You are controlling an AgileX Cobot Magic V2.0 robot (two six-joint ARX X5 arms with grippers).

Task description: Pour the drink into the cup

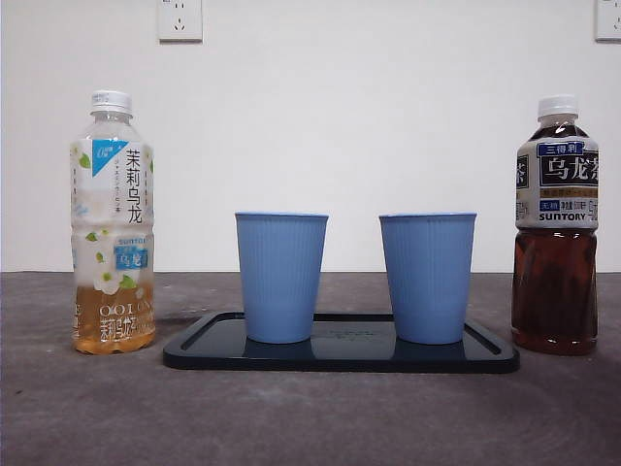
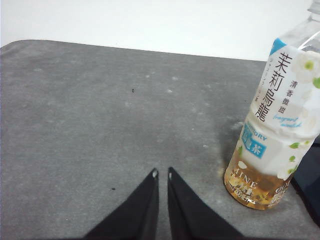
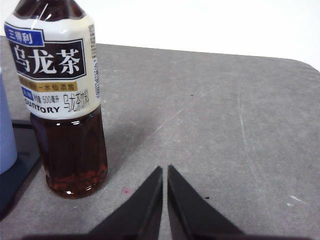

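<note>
Currently both arms wait, out of the front view. Left claw (image 2: 161,173): jaws pressed together, tips nearly touching, holding nothing, hanging over bare grey tabletop (image 2: 100,125). The pale bottle (image 2: 277,135) stands upright near this claw, off to one side and slightly ahead of the tips, not touching them. It has a white cap (image 1: 112,101), a white flowered label, and a low layer of light amber tea at the bottom; the rest is clear.

Right claw (image 3: 165,171): jaws pressed together likewise, holding nothing, over bare tabletop. The dark bottle (image 3: 62,100) stands upright near this claw, to one side and a little ahead of the tips, apart from them. Its cap is white, its label black and white, and it is filled with dark brown tea up to the shoulder.

Between the two bottles lies a flat black tray (image 1: 340,355) carrying two blue ribbed cups, both upright with mouths up. The first cup (image 1: 280,277) sits on the tray end nearer the pale bottle; the second cup (image 1: 427,277) sits on the end nearer the dark bottle. The cups are apart from each other. From the right wrist, an edge of the second cup and a tray corner show just beyond the dark bottle. Whether the cups hold liquid cannot be told. Both bottles stand on the tabletop just off the tray.
</note>
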